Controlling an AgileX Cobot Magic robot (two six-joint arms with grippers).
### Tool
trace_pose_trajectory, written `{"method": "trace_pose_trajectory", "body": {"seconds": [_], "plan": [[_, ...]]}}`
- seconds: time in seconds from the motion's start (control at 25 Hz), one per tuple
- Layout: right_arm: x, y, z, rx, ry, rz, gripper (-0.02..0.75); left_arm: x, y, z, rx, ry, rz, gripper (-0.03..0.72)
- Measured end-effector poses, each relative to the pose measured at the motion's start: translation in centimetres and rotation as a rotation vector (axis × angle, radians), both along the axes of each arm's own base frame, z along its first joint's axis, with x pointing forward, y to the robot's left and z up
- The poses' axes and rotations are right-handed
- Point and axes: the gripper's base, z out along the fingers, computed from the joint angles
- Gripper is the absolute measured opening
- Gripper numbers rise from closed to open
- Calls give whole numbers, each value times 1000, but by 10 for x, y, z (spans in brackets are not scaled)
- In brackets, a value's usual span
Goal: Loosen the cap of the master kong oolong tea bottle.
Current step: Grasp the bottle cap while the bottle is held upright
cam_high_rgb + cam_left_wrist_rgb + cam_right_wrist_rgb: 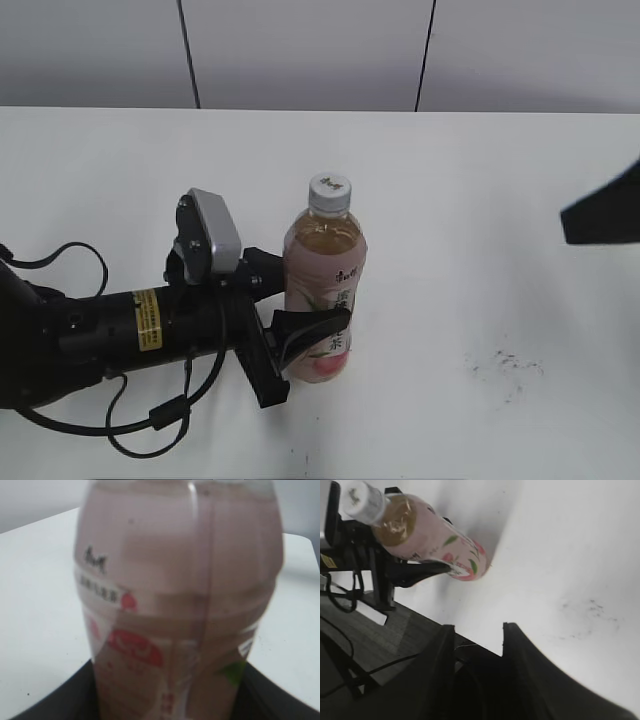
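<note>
The master kong oolong tea bottle (325,290) stands upright on the white table, pink label facing the camera. Its white cap (330,190) sits on the neck. My left gripper (290,310) is shut on the bottle's lower body, one finger on each side. In the left wrist view the bottle (175,600) fills the frame, blurred, between the dark fingers. My right gripper (477,630) is open and empty, held above the table to the right, away from the bottle (425,535) and its cap (362,500). Only its dark tip (605,215) shows in the exterior view.
The white table (480,200) spreads around the bottle. Dark scuff marks (505,365) lie at the front right. The left arm and its cables (100,330) cover the front left. A grey wall with panel seams stands behind.
</note>
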Motion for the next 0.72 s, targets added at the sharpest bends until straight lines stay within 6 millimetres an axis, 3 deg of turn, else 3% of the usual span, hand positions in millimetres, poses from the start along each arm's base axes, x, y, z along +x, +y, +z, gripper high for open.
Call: {"method": "trace_pose_trajectory", "body": {"seconds": [0.2,0.4,0.72], "plan": [[35,58,13,8,12,187,249,0,0,0,2,-7,-4,379],[58,110,19,-65,53,234,249,0,0,0,2,-8,-6,379],[62,154,11,-250,112,259,249,0,0,0,3,-11,-6,379]]}}
